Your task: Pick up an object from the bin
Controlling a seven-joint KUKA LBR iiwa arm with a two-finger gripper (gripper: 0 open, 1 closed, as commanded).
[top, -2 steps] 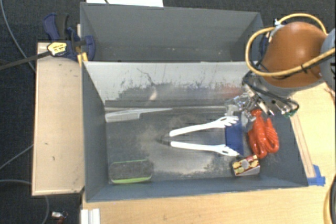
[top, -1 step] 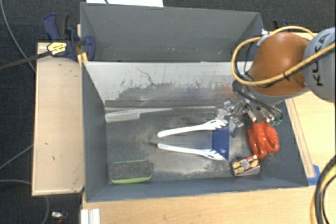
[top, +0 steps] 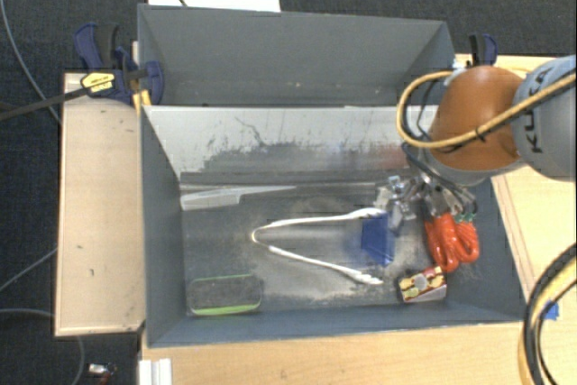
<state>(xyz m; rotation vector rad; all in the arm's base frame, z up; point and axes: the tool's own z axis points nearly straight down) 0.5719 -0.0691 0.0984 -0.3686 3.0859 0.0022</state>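
Note:
My gripper (top: pixel 397 199) is low in the right half of the bin, under the orange wrist cover. Right below it and touching its tip in this view is a small blue block (top: pixel 375 241), tilted, lying over the right arm ends of a pair of white tongs (top: pixel 306 241). The tongs form a V that opens to the right, with the bend to the left. I cannot make out whether the block is gripped. Orange-handled scissors (top: pixel 453 241) lie just right of the gripper against the bin's right slope.
A small red, yellow and white packet (top: pixel 422 286) lies at the front right. A green-edged grey sponge (top: pixel 225 295) sits in the front left corner. A pale translucent strip (top: pixel 213 197) lies along the back left of the floor. The arm comes in from the right.

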